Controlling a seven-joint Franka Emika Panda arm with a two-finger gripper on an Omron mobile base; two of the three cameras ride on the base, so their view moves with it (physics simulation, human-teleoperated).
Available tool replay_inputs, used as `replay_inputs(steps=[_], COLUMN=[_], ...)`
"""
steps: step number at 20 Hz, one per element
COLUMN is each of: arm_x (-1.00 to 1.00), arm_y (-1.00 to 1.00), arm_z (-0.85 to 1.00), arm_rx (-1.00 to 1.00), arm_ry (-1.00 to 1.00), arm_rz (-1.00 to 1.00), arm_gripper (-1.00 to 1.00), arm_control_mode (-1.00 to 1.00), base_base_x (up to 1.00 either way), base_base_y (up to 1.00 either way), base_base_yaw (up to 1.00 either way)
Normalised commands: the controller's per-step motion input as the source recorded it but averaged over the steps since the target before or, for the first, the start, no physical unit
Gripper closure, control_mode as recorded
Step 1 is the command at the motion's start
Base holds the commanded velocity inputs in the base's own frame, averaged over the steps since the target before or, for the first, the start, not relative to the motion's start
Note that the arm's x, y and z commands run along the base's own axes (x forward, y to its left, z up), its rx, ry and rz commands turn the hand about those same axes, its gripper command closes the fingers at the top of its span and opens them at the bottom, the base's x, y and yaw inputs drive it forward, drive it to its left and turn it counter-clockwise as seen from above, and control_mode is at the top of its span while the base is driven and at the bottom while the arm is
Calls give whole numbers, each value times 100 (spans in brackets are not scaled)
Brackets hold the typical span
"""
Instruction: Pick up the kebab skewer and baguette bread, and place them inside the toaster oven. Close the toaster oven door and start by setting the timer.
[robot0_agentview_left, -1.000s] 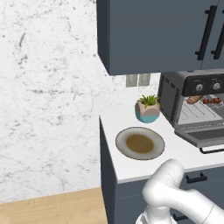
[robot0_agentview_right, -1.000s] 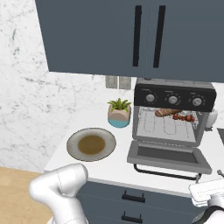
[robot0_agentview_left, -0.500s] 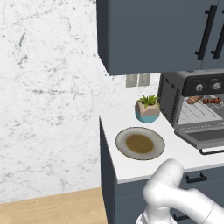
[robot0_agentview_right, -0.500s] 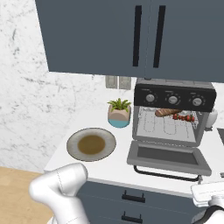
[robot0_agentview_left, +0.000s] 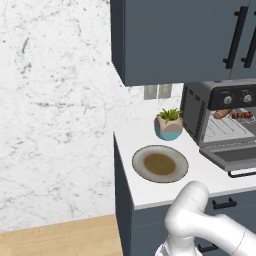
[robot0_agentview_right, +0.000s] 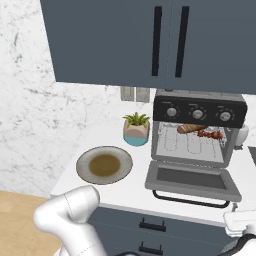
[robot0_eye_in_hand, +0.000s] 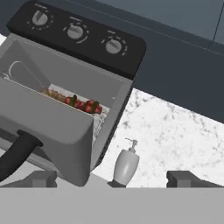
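Skewer (robot0_agentview_right: 210, 134) and baguette (robot0_agentview_right: 190, 129) are in the oven (robot0_agentview_right: 197, 135), my jaws apart, door (robot0_agentview_right: 192, 181) and timer left.

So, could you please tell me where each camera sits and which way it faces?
Left base view: behind-left, looking over the white arm at the round brown-centred plate.
Right base view: behind-right, facing the boxy dark grey toaster oven.
Hand view: low in front, looking up at the oven's drop-down door; gripper open.
All share the oven.
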Motion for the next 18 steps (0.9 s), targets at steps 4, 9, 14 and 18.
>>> replay_inputs(steps=[4, 9, 14, 18], arm_x=[40, 29, 10, 0], arm_y=[0, 1, 22, 38], arm_z=[-28, -17, 2, 15], arm_rx=[-5, -2, 0, 0], arm_ry=[0, 0, -3, -13], arm_rz=[-15, -15, -7, 0], arm_gripper=[-100, -100, -100, -100], arm_control_mode=[-100, -100, -100, -100], base_base_x=[0, 0, 0, 0], base_base_y=[0, 0, 0, 0], base_base_yaw=[0, 0, 0, 0])
